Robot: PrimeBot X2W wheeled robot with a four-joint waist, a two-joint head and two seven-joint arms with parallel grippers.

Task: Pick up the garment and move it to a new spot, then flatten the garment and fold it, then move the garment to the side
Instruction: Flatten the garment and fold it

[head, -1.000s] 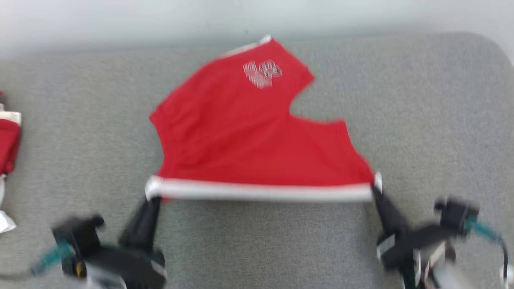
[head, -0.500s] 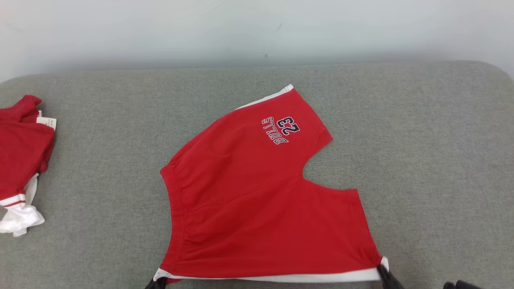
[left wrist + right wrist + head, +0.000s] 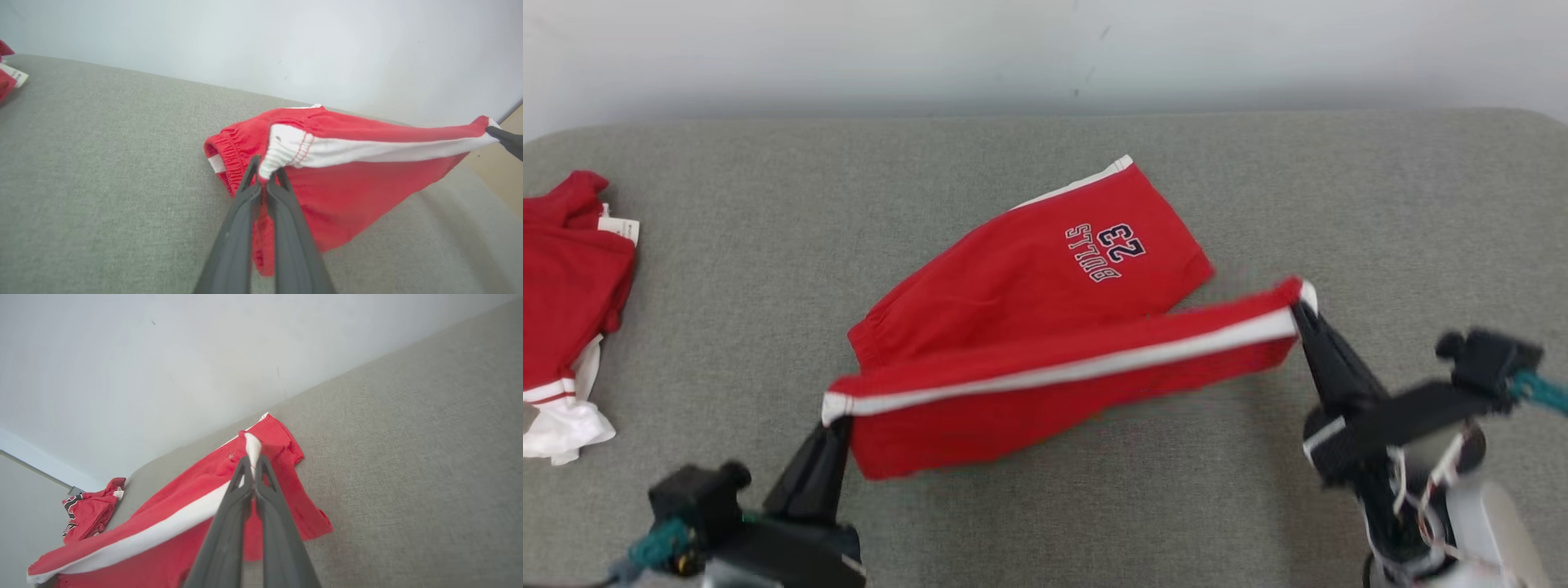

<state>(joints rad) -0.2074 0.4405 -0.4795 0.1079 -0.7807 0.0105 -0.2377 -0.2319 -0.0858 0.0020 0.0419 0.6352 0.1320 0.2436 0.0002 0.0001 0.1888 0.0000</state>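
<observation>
The garment (image 3: 1045, 278) is a pair of red shorts with a white side stripe and a "23 BULLS" print, lying mid-table on the grey cloth surface. Its near leg is lifted and stretched taut above the far leg. My left gripper (image 3: 837, 418) is shut on the waistband end of the white stripe (image 3: 282, 151). My right gripper (image 3: 1297, 310) is shut on the hem end of the same stripe (image 3: 252, 449). The far leg of the garment (image 3: 241, 134) still rests flat on the surface, partly under the raised leg.
A second red and white garment (image 3: 564, 294) lies crumpled at the left edge of the grey padded table (image 3: 1380, 204), also in the right wrist view as a red heap (image 3: 88, 510). A pale wall (image 3: 1045, 49) runs right behind the table.
Both grippers have lifted the striped near leg off the table and carried it away from me, over the far leg. The head camera also shifted between frames.
</observation>
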